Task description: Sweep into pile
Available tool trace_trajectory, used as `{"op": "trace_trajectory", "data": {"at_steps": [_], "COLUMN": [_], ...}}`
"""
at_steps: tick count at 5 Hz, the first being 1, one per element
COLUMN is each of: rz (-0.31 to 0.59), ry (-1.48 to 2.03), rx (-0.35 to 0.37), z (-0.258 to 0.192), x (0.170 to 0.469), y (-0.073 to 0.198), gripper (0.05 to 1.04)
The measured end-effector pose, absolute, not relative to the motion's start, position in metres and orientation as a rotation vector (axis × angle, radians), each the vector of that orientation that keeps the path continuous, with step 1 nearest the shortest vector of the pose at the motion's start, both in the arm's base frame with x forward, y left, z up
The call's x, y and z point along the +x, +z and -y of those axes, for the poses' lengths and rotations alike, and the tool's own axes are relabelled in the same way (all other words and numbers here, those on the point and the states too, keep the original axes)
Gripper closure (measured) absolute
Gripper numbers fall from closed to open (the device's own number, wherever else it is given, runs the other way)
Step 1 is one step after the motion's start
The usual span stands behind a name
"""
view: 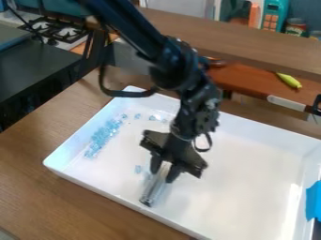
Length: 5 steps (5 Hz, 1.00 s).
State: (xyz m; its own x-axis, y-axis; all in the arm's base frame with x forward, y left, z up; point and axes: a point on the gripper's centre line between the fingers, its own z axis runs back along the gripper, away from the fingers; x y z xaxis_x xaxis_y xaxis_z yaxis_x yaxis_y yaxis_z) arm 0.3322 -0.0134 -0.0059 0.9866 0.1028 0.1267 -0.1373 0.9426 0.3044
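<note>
My gripper [164, 171] hangs over the left-middle part of a white tray [244, 187], shut on a silvery, tube-like tool [155, 186] that slants down toward the tray's front wall. Small clear-blue pieces [102, 137] lie in a long band along the tray's left side. A few stray pieces [152, 118] are scattered near the back wall, and another piece [138, 169] lies just left of the gripper.
The tray stands on a brown wooden table [37, 173]. Blue tape [314, 200] is on the tray's right edge. Behind are a wooden beam [238, 42], a red-brown shelf with a yellow-green object [289, 80], and a toy stove [56, 30] at upper left.
</note>
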Motion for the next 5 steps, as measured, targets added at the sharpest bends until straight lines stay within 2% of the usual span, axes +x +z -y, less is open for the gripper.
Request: {"op": "trace_trajectory", "data": {"at_steps": [1, 3, 4, 5], "rz": [0.116, 0.133, 0.106, 0.083], "ry": [0.102, 0.062, 0.055, 0.069], "rx": [0.366, 0.537, 0.629, 0.647], "z": [-0.014, -0.064, -0.084, -0.083], "x": [0.330, 0.323, 0.319, 0.314], "y": [-0.006, -0.004, 0.003, 0.018], "gripper": [0.743, 0.743, 0.743, 0.743]}}
